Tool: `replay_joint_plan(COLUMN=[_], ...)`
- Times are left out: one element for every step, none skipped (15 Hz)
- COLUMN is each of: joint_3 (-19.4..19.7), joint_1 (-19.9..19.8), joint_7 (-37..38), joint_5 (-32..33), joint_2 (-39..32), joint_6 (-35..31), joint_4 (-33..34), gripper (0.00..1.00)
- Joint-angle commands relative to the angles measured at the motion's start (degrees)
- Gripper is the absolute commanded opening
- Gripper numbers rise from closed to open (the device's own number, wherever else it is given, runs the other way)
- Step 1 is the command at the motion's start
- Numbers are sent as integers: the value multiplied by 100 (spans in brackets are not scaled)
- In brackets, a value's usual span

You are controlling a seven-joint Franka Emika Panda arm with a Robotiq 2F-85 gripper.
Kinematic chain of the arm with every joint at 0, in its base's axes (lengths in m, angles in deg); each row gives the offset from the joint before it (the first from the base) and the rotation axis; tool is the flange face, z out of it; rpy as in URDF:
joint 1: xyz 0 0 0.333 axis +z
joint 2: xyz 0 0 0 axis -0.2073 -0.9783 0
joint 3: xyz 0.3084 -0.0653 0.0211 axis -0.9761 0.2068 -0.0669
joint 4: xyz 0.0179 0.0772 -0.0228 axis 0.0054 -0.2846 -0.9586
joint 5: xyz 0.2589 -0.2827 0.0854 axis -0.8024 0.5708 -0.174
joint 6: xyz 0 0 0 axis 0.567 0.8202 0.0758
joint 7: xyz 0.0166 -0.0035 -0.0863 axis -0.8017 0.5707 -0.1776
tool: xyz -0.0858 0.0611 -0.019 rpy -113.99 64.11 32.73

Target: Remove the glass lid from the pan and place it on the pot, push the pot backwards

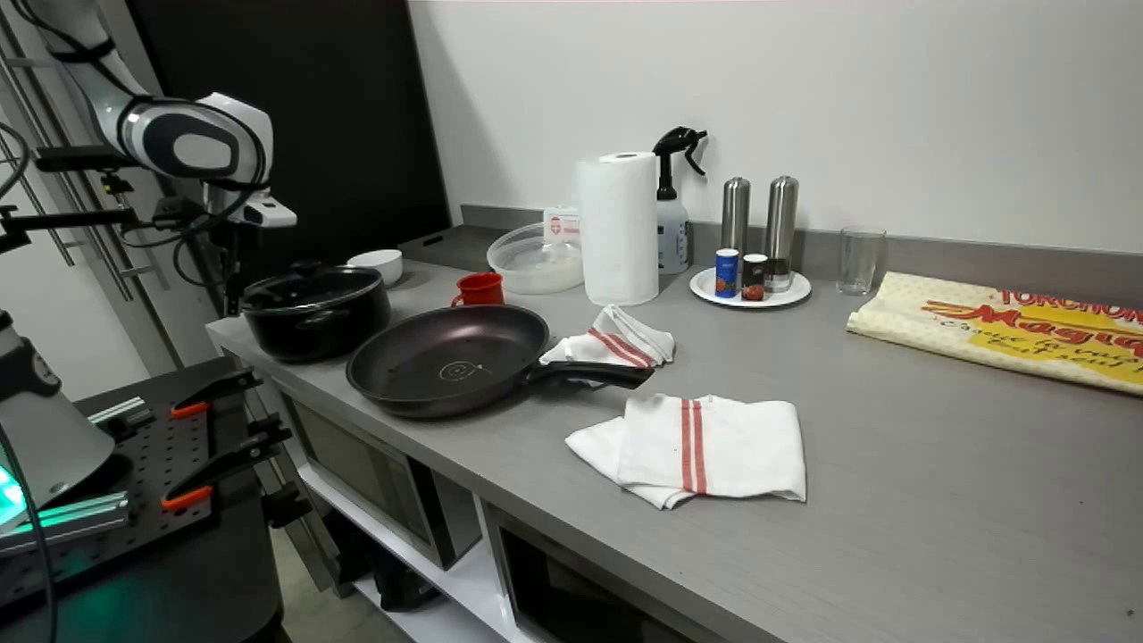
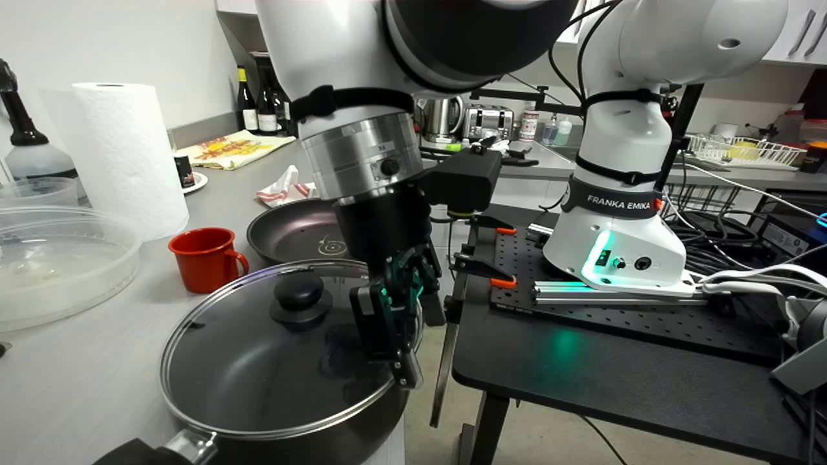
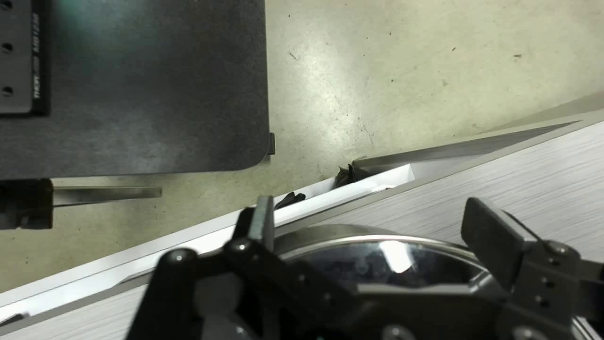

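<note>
The lid step looks done: in both exterior views the glass lid (image 2: 252,368) sits on the black pot (image 1: 299,341), leaving the frying pan (image 1: 429,375) uncovered. In an exterior view the black pot stands at about 10 o'clock from the frying pan, close to the edge of the bench (image 1: 893,518). The push backwards seems left to do, or at least to finish. The fingers (image 3: 490,241) are spread wide, gripping nothing; in an exterior view they hang by the glass lid's rim at about 3 o'clock. Whether they touch the black pot cannot be told.
</note>
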Motion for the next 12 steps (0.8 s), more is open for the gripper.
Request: replay_joint_plan(joint_3=[71,75,78,80,76,56,38,19,-3,-35,-54,-83], joint_1=[3,2,-1,-4,-16,-34,-34,-22,-24,-35,-28,-31], joint_7=[-154,-161,-171,-184,-228,-295,-322,-323,-351,-405,-422,-473], joint_5=[8,8,4,2,-24,-78,-107,-124,-165,-234,-262,-325], joint_2=[-57,-53,-46,-41,-43,-46,-40,-24,-7,15,47,74], joint_6=[-140,-154,-162,-171,-139,-70,-37,0,59,151,207,273], joint_4=[62,58,54,52,57,66,60,47,44,42,25,11], gripper=[100,100,100,100,100,100,100,100,100,100,100,100])
